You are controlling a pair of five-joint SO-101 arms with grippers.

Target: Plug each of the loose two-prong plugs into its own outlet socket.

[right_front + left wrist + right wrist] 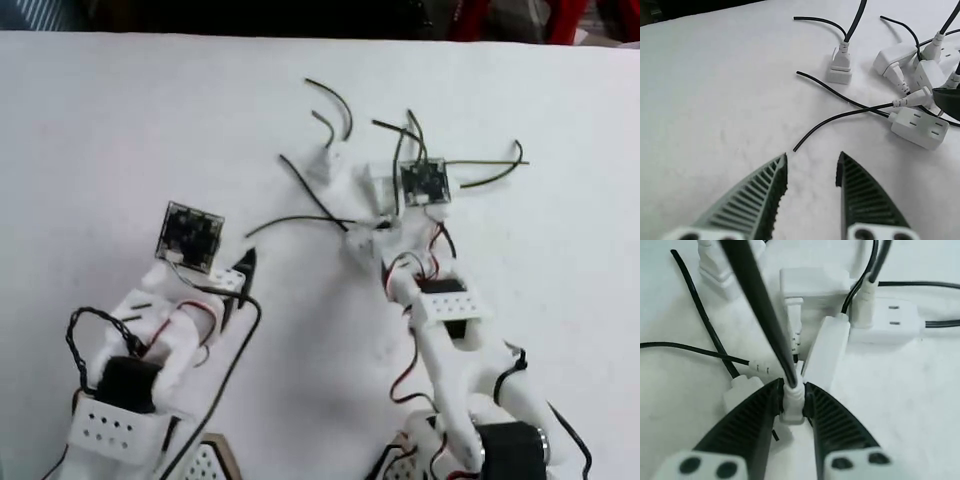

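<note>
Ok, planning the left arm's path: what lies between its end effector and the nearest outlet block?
Left wrist view: a loose black cord end on bare table.

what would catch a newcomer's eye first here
The tangle of white plugs, outlet blocks and black cords in the middle of the table draws the eye first. Right in it, the right gripper is shut on a white plug at its cord end. The left gripper sits open over bare table short of the tangle, near a loose cord tip.
</note>
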